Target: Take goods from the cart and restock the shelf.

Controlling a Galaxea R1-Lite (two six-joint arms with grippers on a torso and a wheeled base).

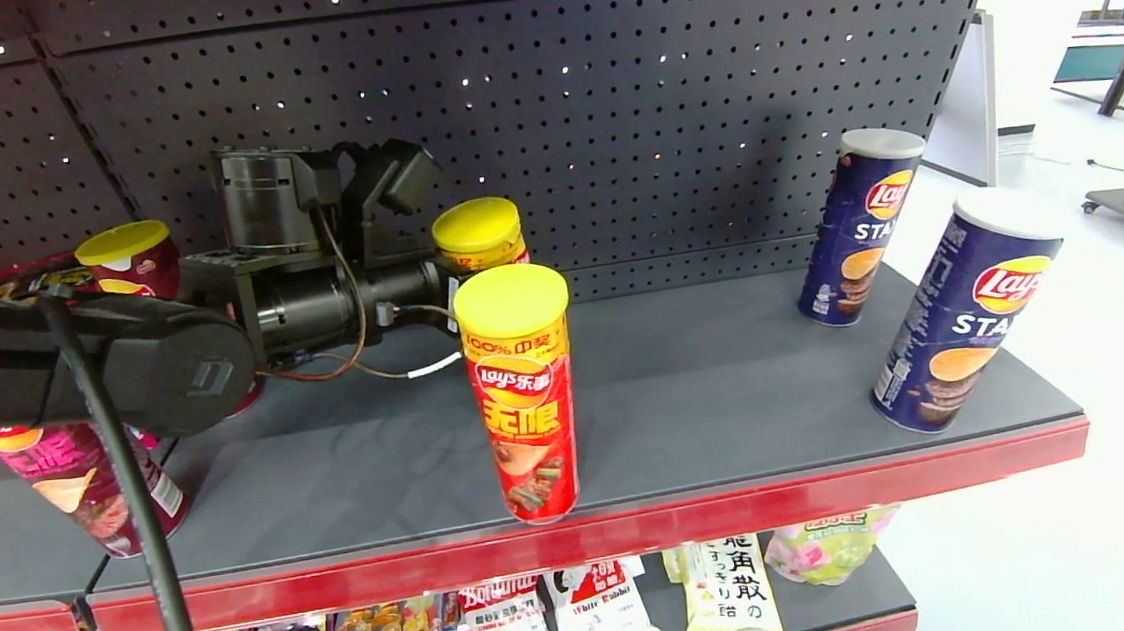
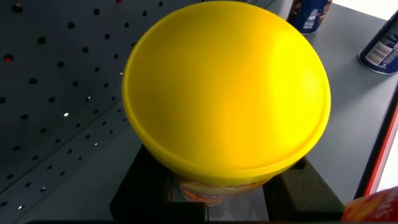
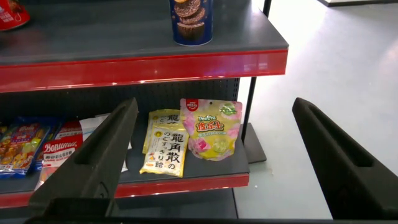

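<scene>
Tube of chips (image 1: 478,230) with a smooth, round yellow plastic lid (image 2: 227,93) sits pinched in the left gripper's (image 2: 224,199) black jaws. It is at the back of the matte grey shelf (image 1: 730,413), beside the perforated back panel (image 1: 605,101) and behind a glossy red tube (image 1: 521,399). The right gripper's (image 3: 214,124) jaws are spread wide before soft snack bags (image 3: 186,137) lower down.

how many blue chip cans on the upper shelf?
2. The rear blue can stands back right on the shelf; the front blue can stands near the right front corner. The left arm could hide others.
</scene>
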